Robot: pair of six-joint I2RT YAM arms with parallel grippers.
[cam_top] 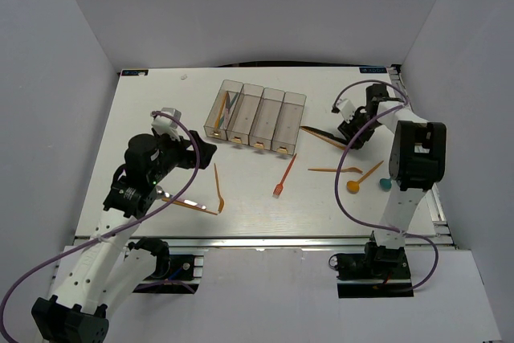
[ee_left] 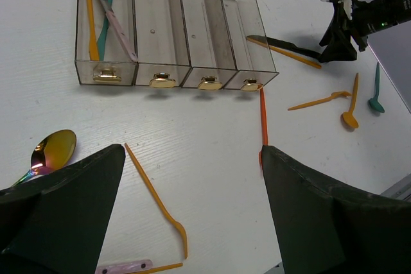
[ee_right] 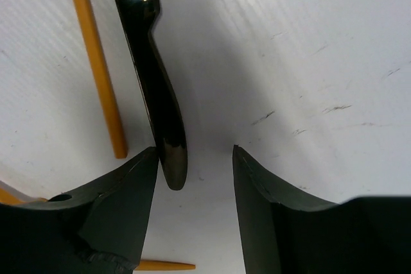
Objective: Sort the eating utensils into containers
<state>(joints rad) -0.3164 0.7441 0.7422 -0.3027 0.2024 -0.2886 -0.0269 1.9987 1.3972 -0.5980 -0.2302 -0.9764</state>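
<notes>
Four joined clear bins stand at the back middle, also in the left wrist view. The leftmost bin holds orange, teal and pinkish utensils. My left gripper is open and empty, above an orange fork. A red fork lies in front of the bins. My right gripper is open, low over the table, with a black utensil's handle between the fingers, next to the left one. An orange utensil lies beside it.
An iridescent spoon and a pink handle lie near my left arm. An orange fork, an orange spoon and a teal spoon lie right of centre. White walls enclose the table; a metal rail runs along its front edge.
</notes>
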